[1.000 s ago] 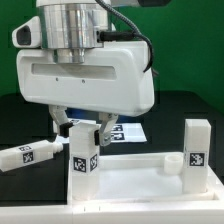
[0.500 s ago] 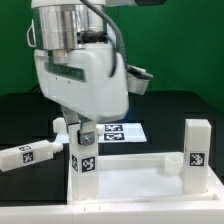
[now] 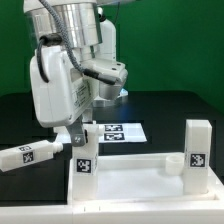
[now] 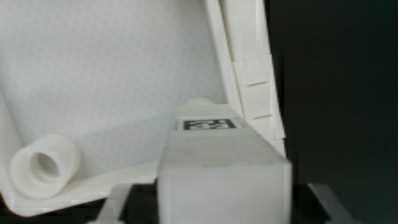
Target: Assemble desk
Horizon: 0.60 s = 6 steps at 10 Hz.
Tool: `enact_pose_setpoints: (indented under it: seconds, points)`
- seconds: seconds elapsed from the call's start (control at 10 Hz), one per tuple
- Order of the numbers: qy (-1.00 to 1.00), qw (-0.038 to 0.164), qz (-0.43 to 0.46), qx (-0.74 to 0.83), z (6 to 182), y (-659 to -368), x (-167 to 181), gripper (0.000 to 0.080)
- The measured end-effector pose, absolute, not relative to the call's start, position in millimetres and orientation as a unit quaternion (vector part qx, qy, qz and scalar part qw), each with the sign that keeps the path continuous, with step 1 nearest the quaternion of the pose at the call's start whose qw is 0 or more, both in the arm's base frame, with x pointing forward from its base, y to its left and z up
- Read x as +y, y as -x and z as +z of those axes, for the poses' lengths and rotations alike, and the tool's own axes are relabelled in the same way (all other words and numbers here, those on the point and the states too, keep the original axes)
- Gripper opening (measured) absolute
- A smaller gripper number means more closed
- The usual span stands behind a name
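Smooth matt white plastic leg (image 3: 84, 162)

four legs (image 3: 28, 155) (image 3: 83, 160) (image 3: 196, 150), one tabletop (image 3: 140, 186), one marker board (image 3: 121, 132)

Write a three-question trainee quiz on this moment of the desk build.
1. True or false: the end effector is closed on the left upright leg.
2. Counting the right upright leg, how many legs stand upright on the tabletop? A one, B two, C four.
3. Fill in: the loose leg at the exterior view's left is ____ on its side.

Key: 1 true; 2 B; 3 lying.
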State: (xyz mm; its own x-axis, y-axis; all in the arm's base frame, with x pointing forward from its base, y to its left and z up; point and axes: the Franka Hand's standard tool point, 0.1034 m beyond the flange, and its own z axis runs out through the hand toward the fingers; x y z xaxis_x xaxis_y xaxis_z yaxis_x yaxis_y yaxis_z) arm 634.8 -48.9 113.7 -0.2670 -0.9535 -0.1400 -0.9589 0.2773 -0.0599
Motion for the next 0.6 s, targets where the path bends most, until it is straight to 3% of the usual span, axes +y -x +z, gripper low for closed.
enact_pose_setpoints:
  seconds: [0.3,0.4,0.5,0.6]
  points:
    - [0.635,0.073,0.015,0.769,113.7,-634.8,-48.6,0.0307]
    - [0.680,0.074,0.011,0.730,114.0,-635.3,-46.5,0.0482]
    - [0.756,0.067,0.007,0.651,114.8,-634.5,-44.9,0.0482]
    - [0.801,0.059,0.003,0.595,115.0,-633.3,-39.8,0.0616]
